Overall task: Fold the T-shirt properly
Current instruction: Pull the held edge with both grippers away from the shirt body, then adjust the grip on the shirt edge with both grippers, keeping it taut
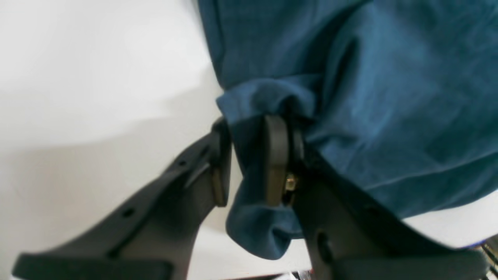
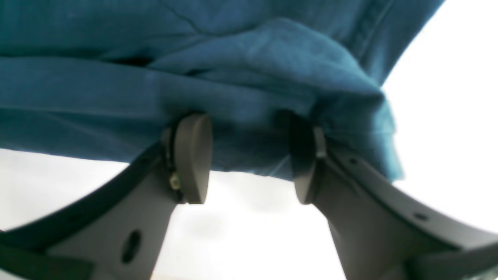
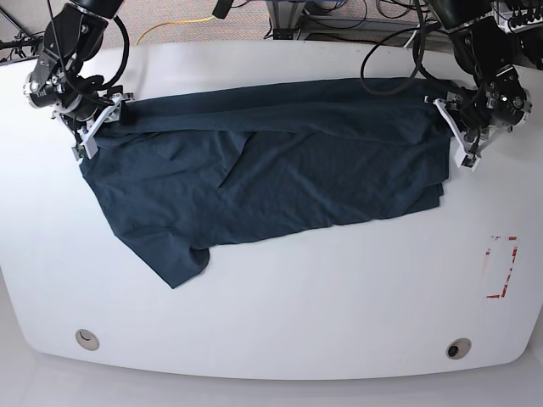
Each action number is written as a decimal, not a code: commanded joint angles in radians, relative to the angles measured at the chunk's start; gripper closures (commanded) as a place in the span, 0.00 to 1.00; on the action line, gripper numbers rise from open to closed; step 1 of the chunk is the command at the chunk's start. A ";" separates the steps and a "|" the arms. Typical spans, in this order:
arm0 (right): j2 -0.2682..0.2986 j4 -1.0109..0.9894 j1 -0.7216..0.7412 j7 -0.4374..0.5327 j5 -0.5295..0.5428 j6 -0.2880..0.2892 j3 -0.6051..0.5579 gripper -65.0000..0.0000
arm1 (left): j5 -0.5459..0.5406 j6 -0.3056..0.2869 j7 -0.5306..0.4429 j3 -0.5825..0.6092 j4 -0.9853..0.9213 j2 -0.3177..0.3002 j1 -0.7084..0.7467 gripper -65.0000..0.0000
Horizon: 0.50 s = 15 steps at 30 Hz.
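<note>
Spread across the upper middle of the white table (image 3: 280, 297): the shirt (image 3: 280, 170), top edge folded over, one sleeve trailing toward lower left. At upper right in the base view, left gripper (image 1: 249, 163) clamped on a bunched fold of the shirt's edge. At upper left, right gripper (image 2: 253, 159) set apart, cloth between the pads (image 2: 192, 155); grip unclear.

Dark navy T-shirt (image 3: 280, 170) spread wide across a white table.
It lies mostly flat and lengthwise, its far long edge folded over into a narrow band, with soft wrinkles. One short sleeve sticks out toward the near left corner. Both far ends are slightly bunched.
</note>
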 commanded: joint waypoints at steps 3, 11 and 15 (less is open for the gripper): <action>-0.005 0.018 0.013 0.014 0.007 -0.001 0.004 0.53 | -0.004 -0.001 -0.012 -0.009 0.051 -0.014 -0.011 0.83; -0.014 0.018 0.014 0.014 0.007 -0.001 0.004 0.53 | -0.003 -0.001 -0.009 -0.032 0.155 -0.019 -0.011 0.98; -0.014 0.016 0.014 0.014 0.007 -0.001 0.004 0.53 | 0.002 -0.001 -0.008 -0.059 0.175 -0.025 -0.011 0.98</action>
